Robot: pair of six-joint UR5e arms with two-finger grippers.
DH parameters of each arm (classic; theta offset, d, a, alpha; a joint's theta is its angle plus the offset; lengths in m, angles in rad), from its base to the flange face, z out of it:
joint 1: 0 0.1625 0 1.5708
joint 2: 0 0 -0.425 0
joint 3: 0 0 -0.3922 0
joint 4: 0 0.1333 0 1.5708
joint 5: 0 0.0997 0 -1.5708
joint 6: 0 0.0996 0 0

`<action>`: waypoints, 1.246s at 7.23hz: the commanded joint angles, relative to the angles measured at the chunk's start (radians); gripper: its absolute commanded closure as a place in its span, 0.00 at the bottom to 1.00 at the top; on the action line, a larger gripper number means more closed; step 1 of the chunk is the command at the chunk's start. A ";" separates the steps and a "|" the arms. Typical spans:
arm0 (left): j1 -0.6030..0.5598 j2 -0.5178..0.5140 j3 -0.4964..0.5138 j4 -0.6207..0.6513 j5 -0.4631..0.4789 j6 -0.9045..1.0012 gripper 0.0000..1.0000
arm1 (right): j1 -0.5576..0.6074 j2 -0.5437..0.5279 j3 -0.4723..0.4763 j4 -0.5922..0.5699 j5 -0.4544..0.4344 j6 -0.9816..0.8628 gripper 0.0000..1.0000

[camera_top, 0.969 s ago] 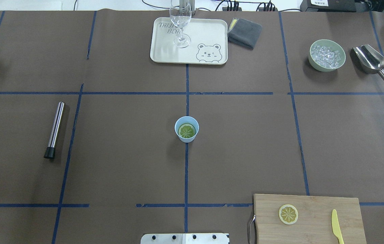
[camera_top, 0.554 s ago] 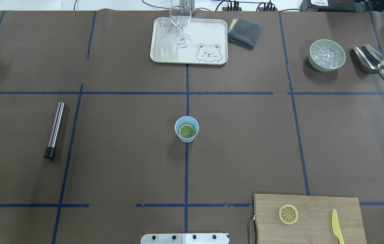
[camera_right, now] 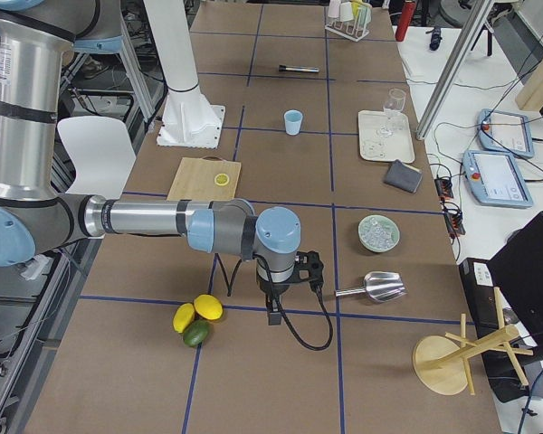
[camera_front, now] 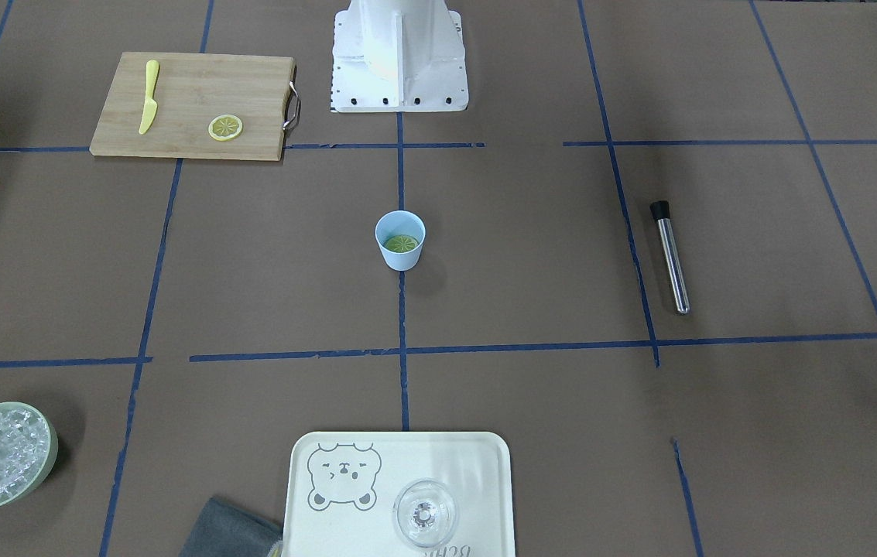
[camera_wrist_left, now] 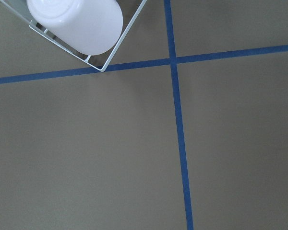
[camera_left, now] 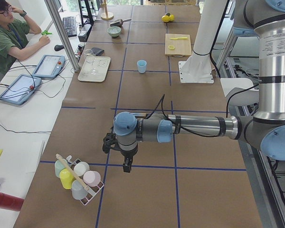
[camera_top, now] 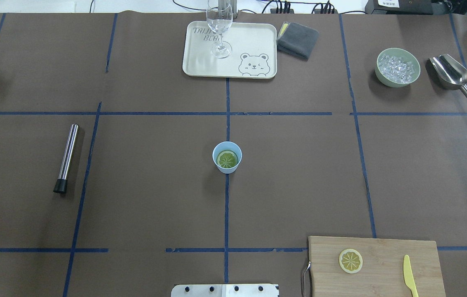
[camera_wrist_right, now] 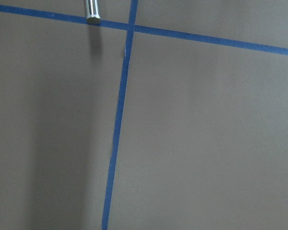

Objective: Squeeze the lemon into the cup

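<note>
I cannot tell how my jaws stand; I should pinch the lemon (camera_top: 350, 260) by its rind, then centre it over the cup (camera_top: 227, 170).

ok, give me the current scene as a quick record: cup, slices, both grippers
cup: light blue, upright, table centre, on a blue tape line
in cup: one green-tinted slice, lying flat
lemon slice: on cutting board, apart from yellow knife
left gripper: over table end by mug rack, far from cup; open or shut, cannot tell
right gripper: over opposite end, near whole fruits; cannot tell
</note>
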 commanded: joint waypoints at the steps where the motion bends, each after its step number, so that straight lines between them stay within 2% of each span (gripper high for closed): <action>1: -0.001 -0.001 -0.012 0.002 -0.001 0.000 0.00 | -0.002 -0.005 -0.002 0.000 0.002 0.000 0.00; 9: -0.001 -0.002 -0.024 0.002 -0.008 0.001 0.00 | -0.024 -0.005 -0.005 0.001 0.034 -0.001 0.00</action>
